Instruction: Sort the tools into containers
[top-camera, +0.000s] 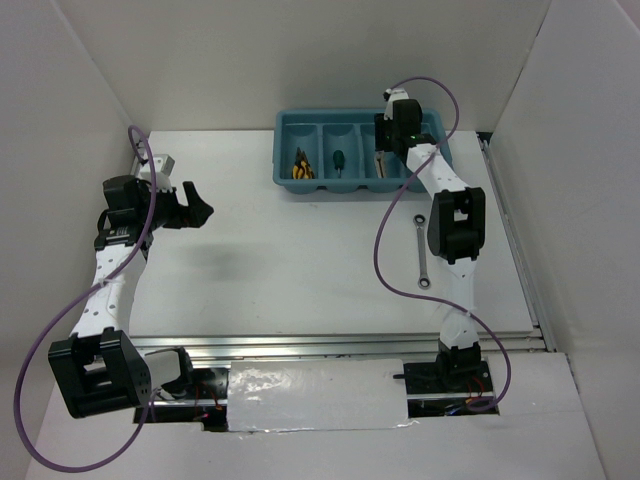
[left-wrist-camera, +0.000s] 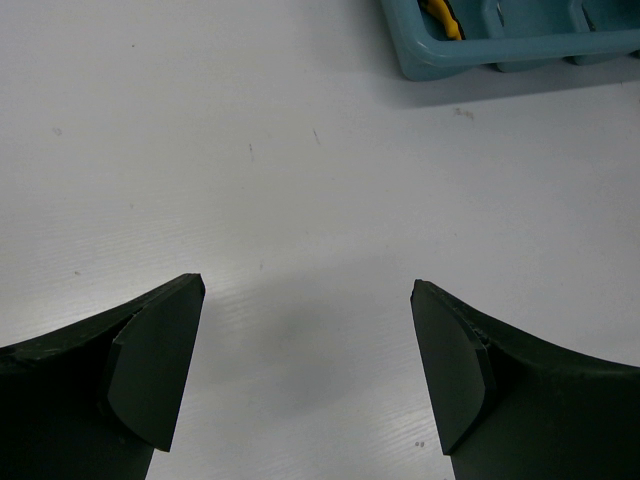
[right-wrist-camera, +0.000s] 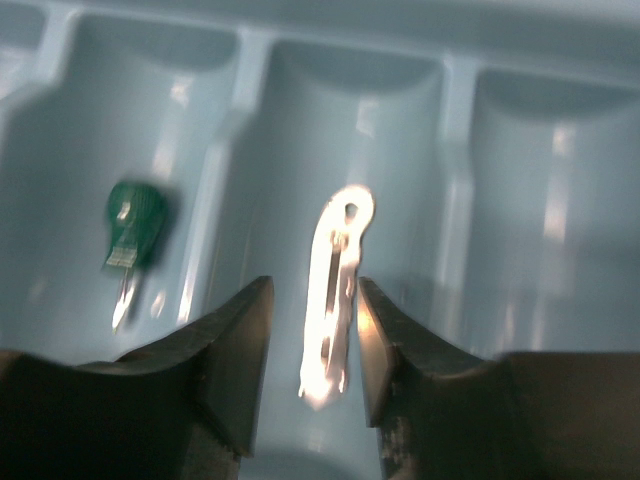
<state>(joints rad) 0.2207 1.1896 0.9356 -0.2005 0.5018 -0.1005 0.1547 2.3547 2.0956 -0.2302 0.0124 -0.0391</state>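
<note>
**Silver piece at the third compartment; wrench waits on the table**

The small silver piece (right-wrist-camera: 335, 300) sits lengthwise in the third compartment from the left of the teal tray (top-camera: 285, 150). Whether it rests on the floor is unclear.

The right gripper (right-wrist-camera: 315, 290) brackets it with jaws narrowly apart. A gap shows on the piece's left side, so it looks let go, not clamped.

The green screwdriver (right-wrist-camera: 132, 225) lies one compartment left, and the yellow pliers (top-camera: 300, 168) lie in the leftmost.

I judge the step in hand to be this drop-off. The next move calls for a straight lift clear of the tray walls. After that comes a low pinch across the wrench (top-camera: 421, 250), which lies flat on the table near the tray.

The left gripper (left-wrist-camera: 310, 370) hovers wide and empty, well to the left.
</note>
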